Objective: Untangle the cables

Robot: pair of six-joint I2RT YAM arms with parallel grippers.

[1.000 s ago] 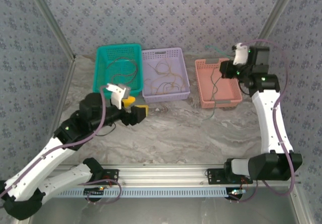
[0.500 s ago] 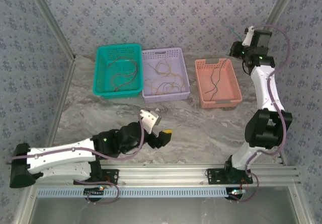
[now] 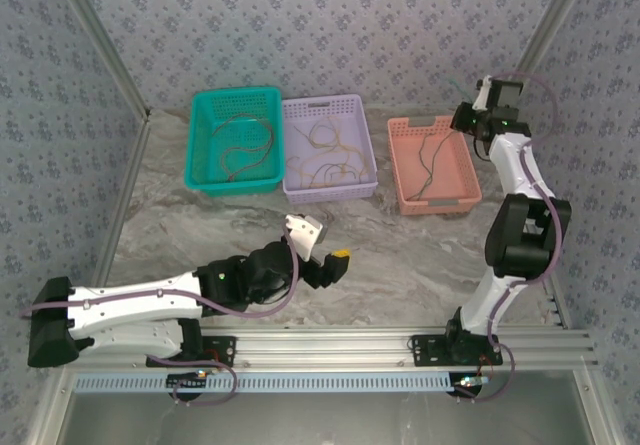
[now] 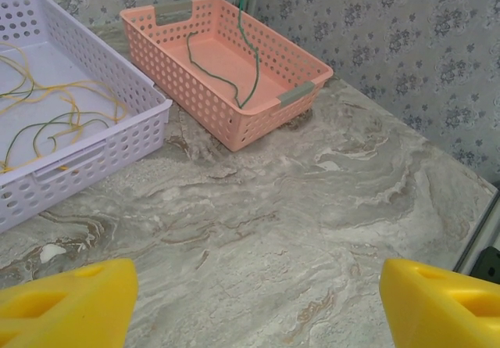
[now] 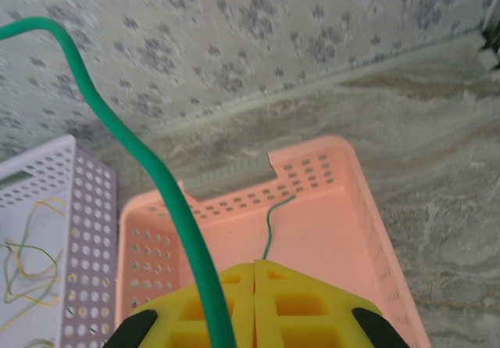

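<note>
Right gripper (image 5: 255, 274) pinched a green cable (image 5: 148, 168) above the pink basket (image 5: 367, 207).
Left gripper (image 4: 258, 305) hung over the marble table (image 4: 312, 191) (jaws wide apart, empty).

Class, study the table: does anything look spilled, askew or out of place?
Nothing is spilled or damaged. One oddity: the green cable rises out of the pink basket rather than lying inside, its upper part pinched in the shut right gripper.
</note>
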